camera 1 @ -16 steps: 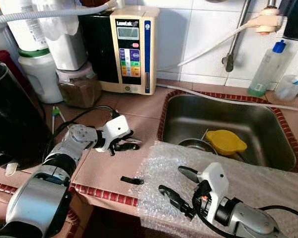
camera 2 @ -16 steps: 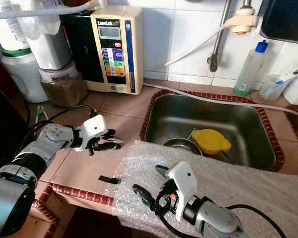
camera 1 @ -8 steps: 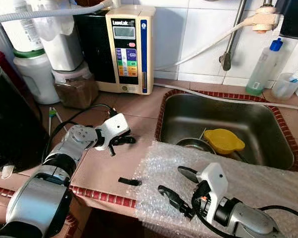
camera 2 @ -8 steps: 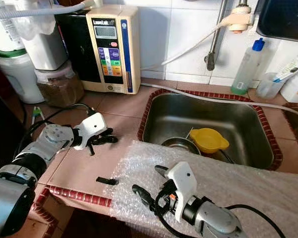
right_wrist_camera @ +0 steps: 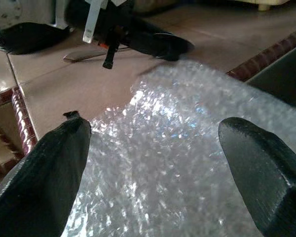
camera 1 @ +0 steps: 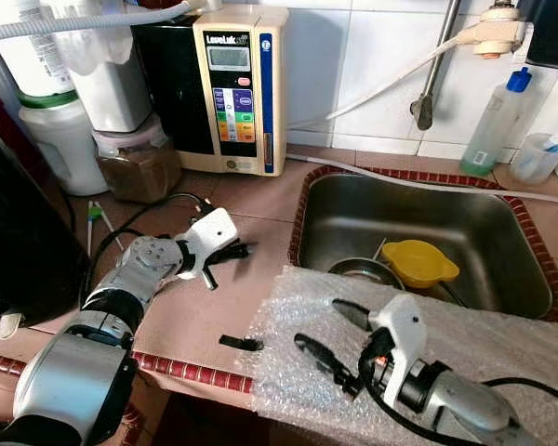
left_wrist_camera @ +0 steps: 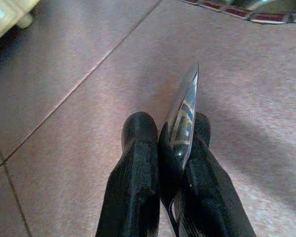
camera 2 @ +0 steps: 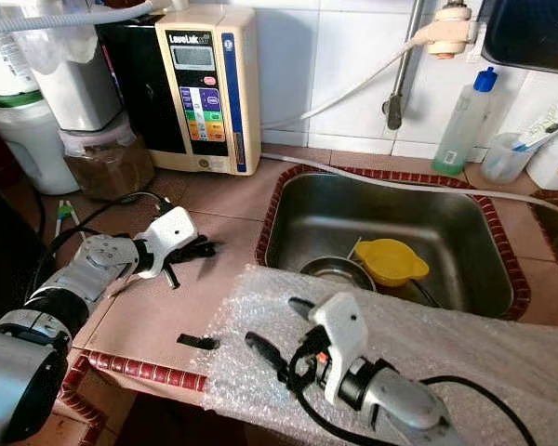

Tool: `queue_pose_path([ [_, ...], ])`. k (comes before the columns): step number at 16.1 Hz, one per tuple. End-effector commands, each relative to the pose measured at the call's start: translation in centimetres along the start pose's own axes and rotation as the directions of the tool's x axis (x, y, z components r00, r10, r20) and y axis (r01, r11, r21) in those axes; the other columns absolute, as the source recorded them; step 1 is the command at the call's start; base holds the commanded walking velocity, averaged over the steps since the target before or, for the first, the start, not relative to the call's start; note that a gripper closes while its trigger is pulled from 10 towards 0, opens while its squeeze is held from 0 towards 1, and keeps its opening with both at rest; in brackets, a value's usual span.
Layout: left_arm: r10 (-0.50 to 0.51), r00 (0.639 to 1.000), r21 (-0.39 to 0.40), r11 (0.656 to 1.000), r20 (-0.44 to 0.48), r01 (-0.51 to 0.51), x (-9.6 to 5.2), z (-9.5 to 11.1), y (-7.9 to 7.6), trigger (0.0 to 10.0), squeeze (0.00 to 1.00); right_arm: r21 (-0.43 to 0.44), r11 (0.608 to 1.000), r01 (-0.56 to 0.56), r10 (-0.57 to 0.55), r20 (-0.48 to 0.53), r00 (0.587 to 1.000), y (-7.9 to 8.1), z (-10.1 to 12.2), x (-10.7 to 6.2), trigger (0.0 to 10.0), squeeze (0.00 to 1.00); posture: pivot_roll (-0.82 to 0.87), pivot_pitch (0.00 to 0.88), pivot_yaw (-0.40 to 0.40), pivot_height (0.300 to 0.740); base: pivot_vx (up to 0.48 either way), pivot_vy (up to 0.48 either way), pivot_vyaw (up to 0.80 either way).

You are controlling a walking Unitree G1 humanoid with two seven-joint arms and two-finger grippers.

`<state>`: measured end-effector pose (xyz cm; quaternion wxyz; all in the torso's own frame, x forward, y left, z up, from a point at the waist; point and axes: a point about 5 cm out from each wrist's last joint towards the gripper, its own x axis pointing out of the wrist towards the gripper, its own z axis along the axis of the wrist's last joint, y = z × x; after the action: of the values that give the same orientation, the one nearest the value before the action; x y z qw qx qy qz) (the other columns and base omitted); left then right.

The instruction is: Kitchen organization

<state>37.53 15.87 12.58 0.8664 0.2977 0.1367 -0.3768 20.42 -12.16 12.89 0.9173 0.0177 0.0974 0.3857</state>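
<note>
Tiled kitchen tabletop point(camera 1: 195, 311), pinkish, trimmed along its front edge and around the sink point(camera 1: 418, 223) with dark red patterned border tiles. Left pincer point(camera 1: 231, 251): low over open tile, fingers pressed together on a thin shiny metal blade-like utensil point(left_wrist_camera: 183, 116), gripped edgewise between the pads; exact kind of utensil cannot be told. Bare tile lies ahead of this pincer up to the sink's red rim; behind its arm, a black appliance point(camera 1: 19, 232) and the tabletop's front edge close the space. Beyond and to the outer side of the left pincer: white jug point(camera 1: 65, 144), jar of brown contents point(camera 1: 139, 167), cream water unit with a display panel point(camera 1: 242, 88) against the white wall tiles. Small black piece point(camera 1: 239, 343) on the tile between the two pincers, just beside the bubble wrap's edge. Right pincer point(camera 1: 333, 333): fingers spread wide, hovering over a sheet of bubble wrap point(camera 1: 484, 334) that covers the near tabletop and overhangs the sink's front rim. Past the right pincer, inside the sink: yellow bowl-like item point(camera 1: 420, 262) touching a steel bowl point(camera 1: 367, 271). Clear bottle with blue cap point(camera 1: 498, 116) stands at the sink's far corner, well apart from both pincers.
</note>
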Motion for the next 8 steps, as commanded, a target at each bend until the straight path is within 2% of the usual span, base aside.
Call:
queue_pose_path([
  [1,0.033,0.999,-0.034,0.999,-0.005,-0.033,-0.1,-0.5,0.0,0.0,0.00,-0.026,1.000,0.009,-0.009,0.026,1.000,-0.1,0.6,-0.1,10.0,0.55,0.03,0.049,0.071,0.740,0.000,0.000,0.00],
  [8,0.217,0.976,-0.118,0.970,0.036,-0.212,-0.7,0.2,1.9,0.0,0.00,-0.034,0.999,0.029,-0.027,0.033,0.999,-0.5,0.7,0.1,10.0,0.55,0.03,0.037,0.072,0.740,0.000,0.000,0.00],
])
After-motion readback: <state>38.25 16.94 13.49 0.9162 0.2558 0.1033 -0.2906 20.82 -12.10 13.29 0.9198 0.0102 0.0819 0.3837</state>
